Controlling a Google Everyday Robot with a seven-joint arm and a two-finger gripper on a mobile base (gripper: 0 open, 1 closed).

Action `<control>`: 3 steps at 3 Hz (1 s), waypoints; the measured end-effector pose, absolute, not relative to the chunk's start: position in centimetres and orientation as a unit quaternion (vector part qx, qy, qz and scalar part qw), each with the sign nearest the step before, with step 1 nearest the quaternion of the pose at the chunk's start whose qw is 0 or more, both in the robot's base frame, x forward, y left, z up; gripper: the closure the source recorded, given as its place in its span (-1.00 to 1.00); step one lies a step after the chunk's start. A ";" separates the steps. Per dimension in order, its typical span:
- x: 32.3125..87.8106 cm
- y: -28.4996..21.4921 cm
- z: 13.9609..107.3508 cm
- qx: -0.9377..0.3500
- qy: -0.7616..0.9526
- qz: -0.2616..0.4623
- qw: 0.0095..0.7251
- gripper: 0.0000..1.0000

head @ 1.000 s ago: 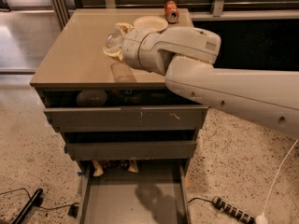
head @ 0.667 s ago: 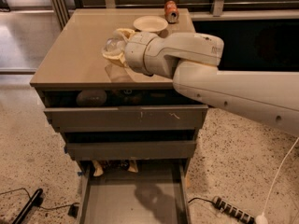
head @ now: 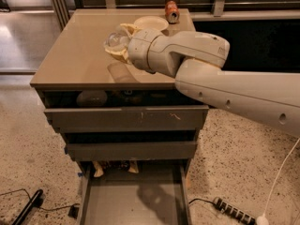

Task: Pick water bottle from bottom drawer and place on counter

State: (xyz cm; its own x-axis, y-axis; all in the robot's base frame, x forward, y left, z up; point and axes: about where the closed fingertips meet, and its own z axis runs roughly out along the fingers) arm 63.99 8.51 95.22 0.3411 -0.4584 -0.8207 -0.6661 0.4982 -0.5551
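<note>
The water bottle point(head: 113, 37), clear plastic, hangs just above the beige counter point(head: 75, 55), near its middle. Its reflection shows on the slab below it. My gripper point(head: 119, 43) is shut on the water bottle, with cream fingers point(head: 123, 54) on either side of it. The white arm reaches in from the right across the counter. The bottom drawer point(head: 136, 203) is pulled out at the foot of the cabinet. Its grey floor is bare apart from the arm's shadow and some items at the back.
A white plate point(head: 151, 22) and an orange-red soda can point(head: 171, 11) stand at the counter's back edge. The two upper drawers point(head: 126, 118) are slightly ajar. A power strip point(head: 234, 212) and cables lie on the speckled floor.
The wrist and forearm have shifted slightly. The bottle stays in the gripper at nearly the same spot over the counter.
</note>
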 end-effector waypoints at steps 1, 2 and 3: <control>64.6 8.4 95.1 -0.476 0.555 0.091 0.677 1.00; 66.8 9.4 94.1 -0.453 0.547 0.099 0.697 1.00; 69.5 9.9 93.4 -0.409 0.553 0.098 0.719 1.00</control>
